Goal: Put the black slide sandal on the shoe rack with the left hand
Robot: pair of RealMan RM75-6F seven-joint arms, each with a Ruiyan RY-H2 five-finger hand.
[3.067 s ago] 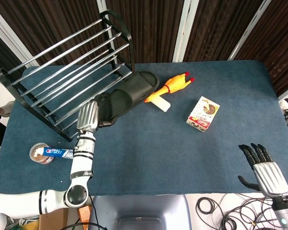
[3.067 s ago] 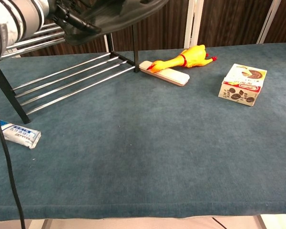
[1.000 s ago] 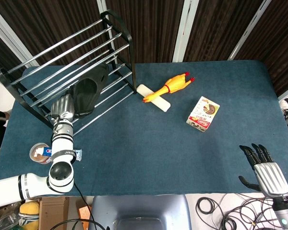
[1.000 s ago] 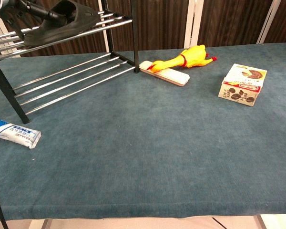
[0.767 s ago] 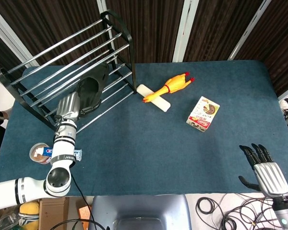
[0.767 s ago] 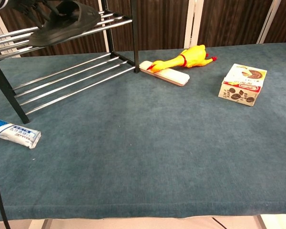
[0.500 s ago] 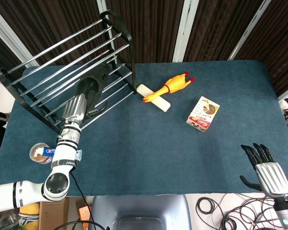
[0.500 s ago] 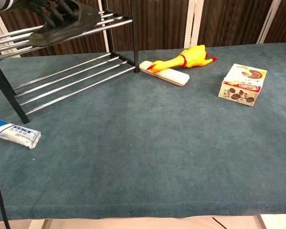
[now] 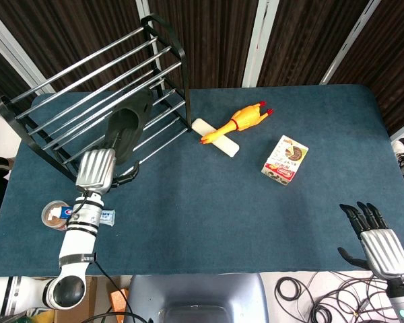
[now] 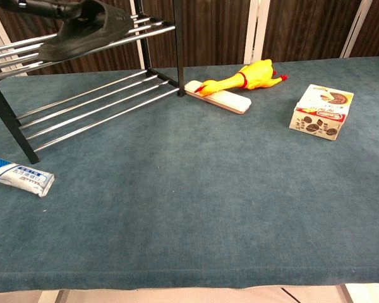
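The black slide sandal [image 9: 126,128] lies on the upper rails of the black-framed shoe rack [image 9: 87,74]; the chest view shows the sandal [image 10: 88,28] resting flat on those rails [image 10: 82,101]. My left hand [image 9: 96,169] hovers just in front of the sandal's near end, its dark fingers [image 10: 47,6] spread and no longer wrapped around the sole. Off the table's front right corner, my right hand [image 9: 377,239] hangs with its fingers apart and holds nothing.
A yellow rubber chicken [image 9: 241,120] lies across a white bar [image 9: 215,136] by the rack's right post. A small printed box [image 9: 285,159] sits right of centre. A toothpaste tube [image 9: 87,215] and a round tin [image 9: 52,217] lie at the front left.
The left hand carried the sandal across onto the rack's upper rails, let go of it and drew back toward the front. The right hand stayed put.
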